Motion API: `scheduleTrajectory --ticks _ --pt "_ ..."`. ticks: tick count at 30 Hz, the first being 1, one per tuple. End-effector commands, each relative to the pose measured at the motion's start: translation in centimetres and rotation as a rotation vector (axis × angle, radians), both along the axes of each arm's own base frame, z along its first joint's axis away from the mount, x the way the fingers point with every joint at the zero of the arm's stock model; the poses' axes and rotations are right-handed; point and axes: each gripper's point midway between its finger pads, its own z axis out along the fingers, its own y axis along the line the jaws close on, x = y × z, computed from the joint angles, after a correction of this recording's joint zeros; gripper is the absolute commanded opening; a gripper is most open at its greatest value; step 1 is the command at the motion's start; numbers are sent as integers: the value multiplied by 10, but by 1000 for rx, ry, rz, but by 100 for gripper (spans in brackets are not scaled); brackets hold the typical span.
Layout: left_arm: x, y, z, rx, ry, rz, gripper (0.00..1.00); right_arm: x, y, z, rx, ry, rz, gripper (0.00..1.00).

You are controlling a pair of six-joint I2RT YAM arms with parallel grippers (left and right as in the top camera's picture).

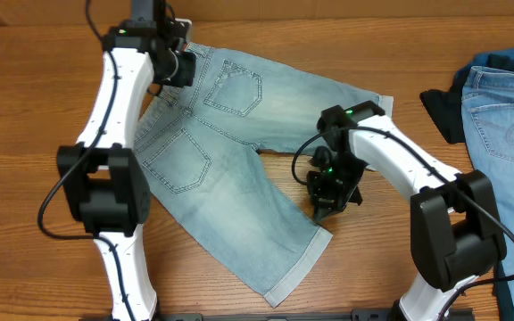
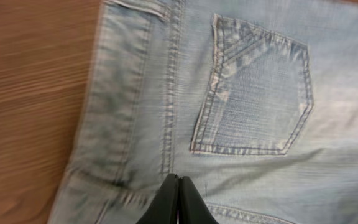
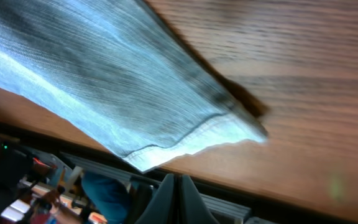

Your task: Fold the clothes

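The pale blue denim shorts (image 1: 230,178) lie spread flat on the wooden table, back pockets up, one leg pointing right and the other toward the front. My left gripper (image 1: 184,69) is shut and empty over the waistband at the far left. In the left wrist view its tips (image 2: 178,182) hover over the denim below a back pocket (image 2: 253,93). My right gripper (image 1: 322,212) is shut and empty beside the front leg's cuffed hem. The right wrist view shows its tips (image 3: 179,183) just off the hem corner (image 3: 191,142).
Light-blue jeans (image 1: 507,116) lie at the right edge, partly out of view. A dark garment (image 1: 443,109) sits beside them. Bare wood table (image 1: 43,107) surrounds the shorts. The table's front edge (image 3: 278,205) is close to the right gripper.
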Motion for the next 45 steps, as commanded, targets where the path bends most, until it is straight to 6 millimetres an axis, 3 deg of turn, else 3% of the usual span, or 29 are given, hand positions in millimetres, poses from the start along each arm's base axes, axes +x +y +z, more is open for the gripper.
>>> scheduleTrajectory --ticks 1,5,9,20,27,31,38,45 --pt "-1 -8 -50 23 65 -80 4 -14 9 -9 1 4 28 4" --pt "0 -6 -83 39 105 -93 4 -24 12 -29 1 -14 62 4" --pt "-2 -4 -101 50 137 -89 4 -24 -1 -56 -73 -56 38 4" --pt "-15 23 -109 110 226 145 4 3 -45 -77 -306 -176 -52 4" --pt "-17 23 -105 66 252 288 4 38 -93 -79 -266 -203 -221 4" --pt "-23 22 -102 56 276 322 4 62 -108 -80 -203 -256 -318 4" --pt "-40 22 -96 59 336 332 4 107 -107 -80 -141 -431 -334 4" --pt "-47 24 -54 43 309 372 4 138 -111 -72 -140 -546 -348 4"
